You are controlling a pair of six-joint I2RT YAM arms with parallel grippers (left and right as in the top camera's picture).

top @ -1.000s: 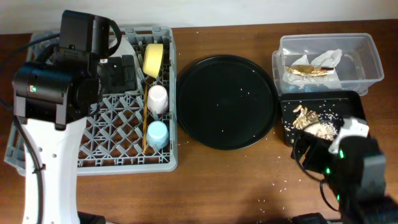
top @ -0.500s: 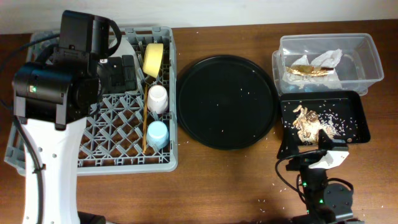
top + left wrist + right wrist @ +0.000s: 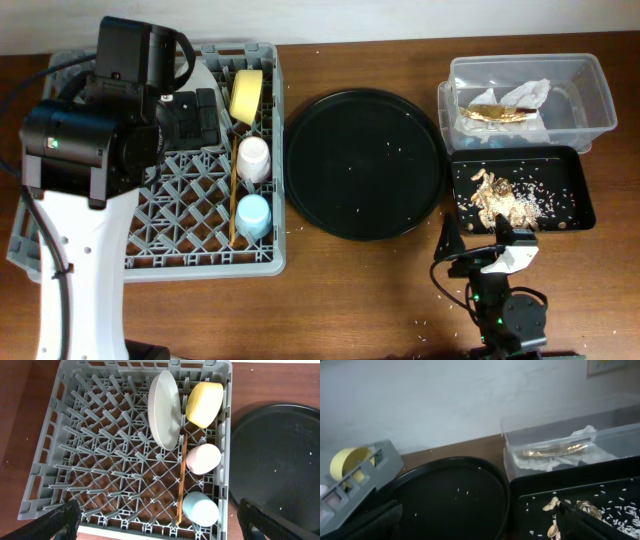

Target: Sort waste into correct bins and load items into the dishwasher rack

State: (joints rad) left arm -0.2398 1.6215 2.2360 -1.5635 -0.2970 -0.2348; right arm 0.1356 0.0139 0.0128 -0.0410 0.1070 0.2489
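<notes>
The grey dishwasher rack (image 3: 190, 215) holds the pale plate (image 3: 165, 410) on edge, the yellow bowl (image 3: 246, 96), the pink cup (image 3: 253, 158), the light blue cup (image 3: 253, 215) and the chopsticks (image 3: 234, 200). My left gripper (image 3: 160, 527) is open and empty above the rack (image 3: 100, 460). The clear tub (image 3: 590, 100) holds the white napkin (image 3: 528, 92) and the brown-gold wrapper (image 3: 495, 112). The black rectangular tray (image 3: 570, 165) holds food scraps with rice (image 3: 495, 200). My right gripper (image 3: 475, 238) is open and empty, just in front of that tray (image 3: 620, 472).
The large round black tray (image 3: 365, 165) lies between the rack and the bins, with a few rice grains on it. Loose grains dot the brown table near its front edge. My left arm's white body covers the rack's left side in the overhead view.
My right arm has drawn back from over the black rectangular tray toward the table's front edge and now sits lower. The left arm has not moved.
</notes>
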